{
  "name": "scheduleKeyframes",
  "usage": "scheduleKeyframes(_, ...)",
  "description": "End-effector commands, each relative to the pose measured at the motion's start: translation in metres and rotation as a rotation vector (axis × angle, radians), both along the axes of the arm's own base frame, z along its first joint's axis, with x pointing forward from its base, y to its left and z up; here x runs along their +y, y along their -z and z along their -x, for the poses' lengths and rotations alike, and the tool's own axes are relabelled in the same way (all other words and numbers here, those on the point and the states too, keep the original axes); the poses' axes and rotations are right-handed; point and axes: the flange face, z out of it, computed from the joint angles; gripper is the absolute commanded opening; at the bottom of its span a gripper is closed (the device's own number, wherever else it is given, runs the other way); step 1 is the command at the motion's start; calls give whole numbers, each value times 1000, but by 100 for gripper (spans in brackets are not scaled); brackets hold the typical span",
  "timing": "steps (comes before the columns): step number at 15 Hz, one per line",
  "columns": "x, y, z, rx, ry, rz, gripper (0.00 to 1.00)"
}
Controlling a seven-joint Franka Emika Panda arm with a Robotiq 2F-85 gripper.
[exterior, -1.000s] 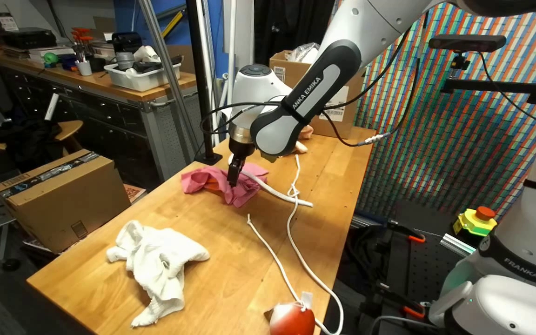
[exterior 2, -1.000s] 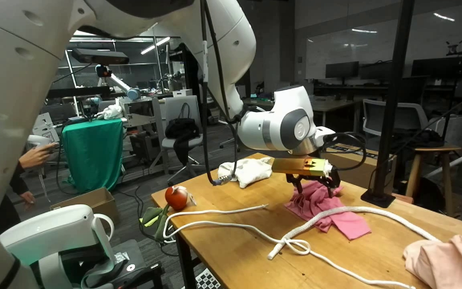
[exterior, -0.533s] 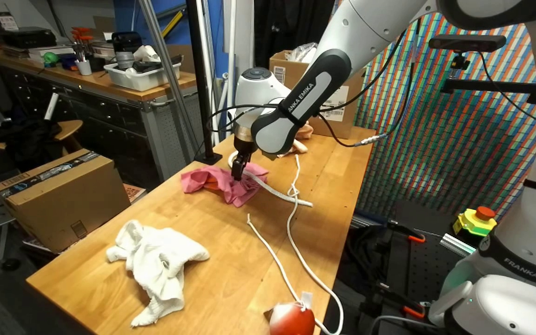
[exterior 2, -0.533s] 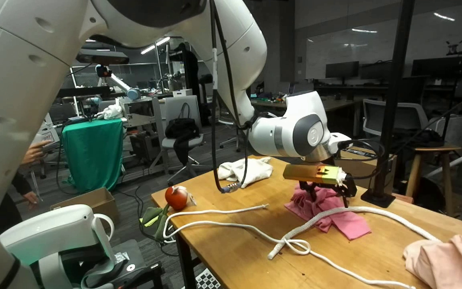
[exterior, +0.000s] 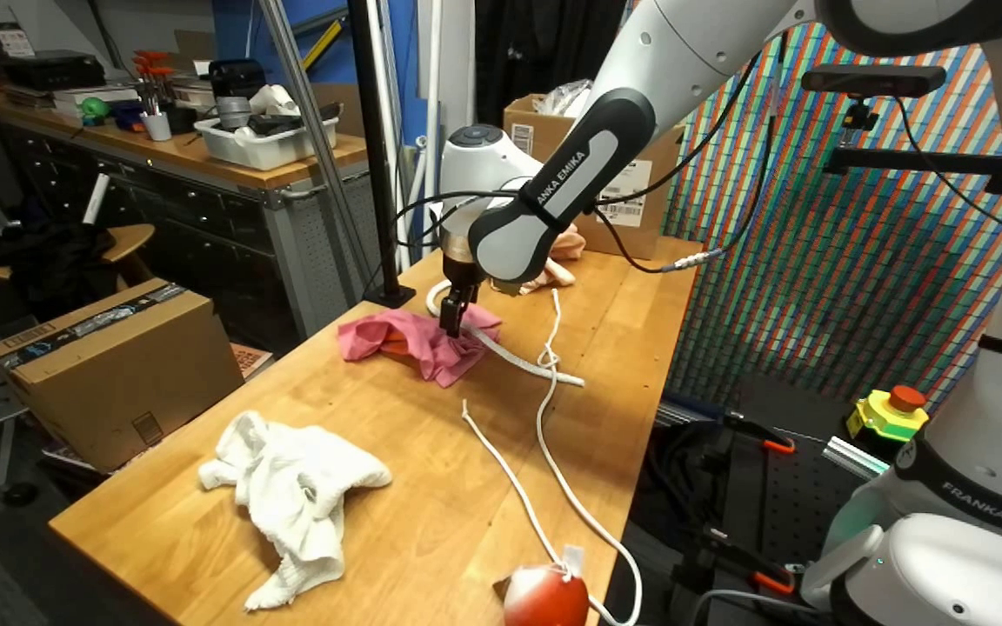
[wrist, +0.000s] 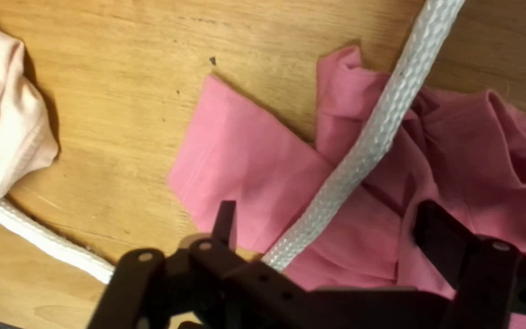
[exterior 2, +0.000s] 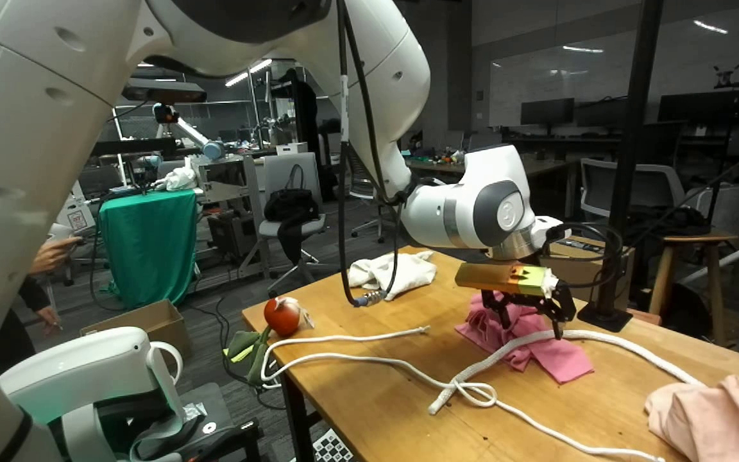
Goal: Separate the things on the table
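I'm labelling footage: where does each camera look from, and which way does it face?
In an exterior view: beside the arm, facing diagonally across the table; arm and gripper show.
In an exterior view: high near the white cloth, facing lengthwise toward a box; same parts show.
Wrist view: just above the gripper, facing down at pink cloth and thick rope; fingers show.
Both exterior views share the white cloth.

A filled white bin [exterior: 266, 145] stands on a workbench [exterior: 162, 150], near a white cup [exterior: 156, 128]. A taped cardboard box [exterior: 123, 374] sits lower. A black bag [exterior 2: 289, 204] rests on a grey chair [exterior 2: 278, 167]; a green drape [exterior 2: 149, 247] hangs in folds.
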Motion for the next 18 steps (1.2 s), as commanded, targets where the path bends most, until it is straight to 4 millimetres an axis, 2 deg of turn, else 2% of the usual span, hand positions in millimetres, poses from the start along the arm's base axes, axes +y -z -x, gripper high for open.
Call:
scheduleKeyframes(1,-2,3,-6,22,14,14,100)
scheduleKeyframes(4,-4,5,-6,31,18,17,100)
scheduleKeyframes(6,-5,6,-7,34,20,17,74)
scheduleKeyframes(13,-9,4,-8,27,26,20,20)
scheduleKeyframes(17,-12,-4,-10,5,30,29,13)
scheduleKeyframes(18,-14,-7,-10,-1,33,32,17)
